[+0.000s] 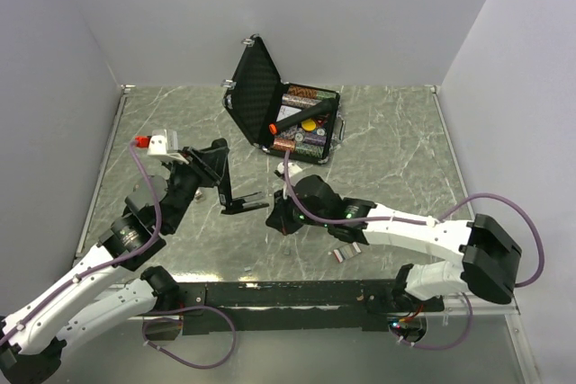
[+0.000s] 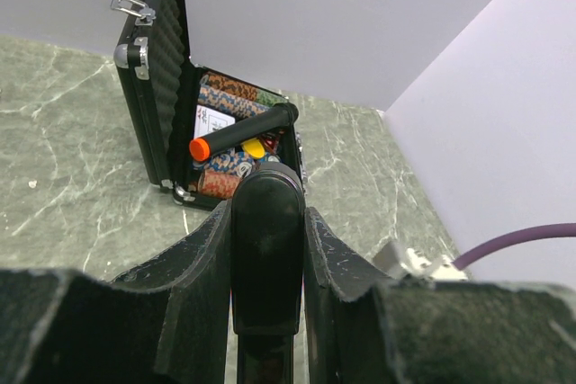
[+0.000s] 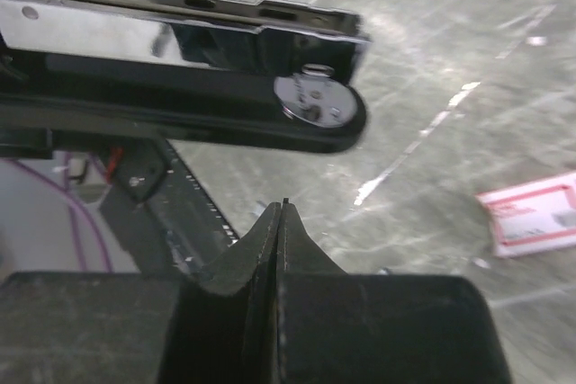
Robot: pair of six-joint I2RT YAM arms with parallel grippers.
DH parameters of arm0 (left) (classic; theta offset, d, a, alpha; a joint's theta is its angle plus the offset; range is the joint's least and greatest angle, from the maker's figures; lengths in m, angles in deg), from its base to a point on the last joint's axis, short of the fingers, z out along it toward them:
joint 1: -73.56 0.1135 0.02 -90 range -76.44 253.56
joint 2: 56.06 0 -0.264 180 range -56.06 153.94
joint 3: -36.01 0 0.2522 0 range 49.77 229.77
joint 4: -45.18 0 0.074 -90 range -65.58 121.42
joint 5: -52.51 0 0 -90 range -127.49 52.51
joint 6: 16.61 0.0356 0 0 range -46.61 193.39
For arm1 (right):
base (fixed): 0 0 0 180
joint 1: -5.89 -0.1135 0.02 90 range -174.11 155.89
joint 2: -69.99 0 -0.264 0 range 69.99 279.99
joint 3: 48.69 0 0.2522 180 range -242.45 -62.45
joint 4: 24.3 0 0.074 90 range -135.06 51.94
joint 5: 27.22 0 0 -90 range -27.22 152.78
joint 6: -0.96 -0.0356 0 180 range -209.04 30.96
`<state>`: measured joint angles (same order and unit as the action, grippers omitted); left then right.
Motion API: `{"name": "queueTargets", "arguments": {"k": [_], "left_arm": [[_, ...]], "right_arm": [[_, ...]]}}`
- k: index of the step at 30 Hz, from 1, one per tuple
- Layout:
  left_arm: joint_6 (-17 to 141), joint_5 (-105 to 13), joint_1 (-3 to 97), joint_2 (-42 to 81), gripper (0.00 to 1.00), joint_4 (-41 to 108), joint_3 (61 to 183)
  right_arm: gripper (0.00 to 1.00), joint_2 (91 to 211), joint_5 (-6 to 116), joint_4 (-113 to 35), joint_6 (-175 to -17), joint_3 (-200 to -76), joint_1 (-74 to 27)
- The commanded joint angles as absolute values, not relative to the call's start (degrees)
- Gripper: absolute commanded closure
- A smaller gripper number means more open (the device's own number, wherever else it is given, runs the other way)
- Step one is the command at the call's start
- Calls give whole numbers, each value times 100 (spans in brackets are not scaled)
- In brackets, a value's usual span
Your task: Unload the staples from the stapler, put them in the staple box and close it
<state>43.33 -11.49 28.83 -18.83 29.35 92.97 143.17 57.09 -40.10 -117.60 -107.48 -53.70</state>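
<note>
Table (image 1: 396, 132): grey marble. Case (image 1: 256, 78) open at far edge, centre. Stapler (image 1: 245, 203) left of centre, swung open, clamped between left gripper (image 1: 212, 166) jaws. Right gripper (image 3: 281, 213) jaws closed, empty, just beside stapler's front end. Small box (image 1: 346, 251) near front edge.

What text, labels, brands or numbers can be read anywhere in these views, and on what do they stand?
No text can be read in any view.
Pink-and-white box on the table: print too blurred to read.
White card in the open case: marks too small to read.
</note>
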Motion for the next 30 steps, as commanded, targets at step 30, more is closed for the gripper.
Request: {"name": "queueTargets", "arguments": {"k": [30], "left_arm": [[3762, -2281, 2856, -1722, 99, 2729, 9943]], "right_arm": [[100, 14698, 6234, -3393, -11436, -11949, -4983]]}}
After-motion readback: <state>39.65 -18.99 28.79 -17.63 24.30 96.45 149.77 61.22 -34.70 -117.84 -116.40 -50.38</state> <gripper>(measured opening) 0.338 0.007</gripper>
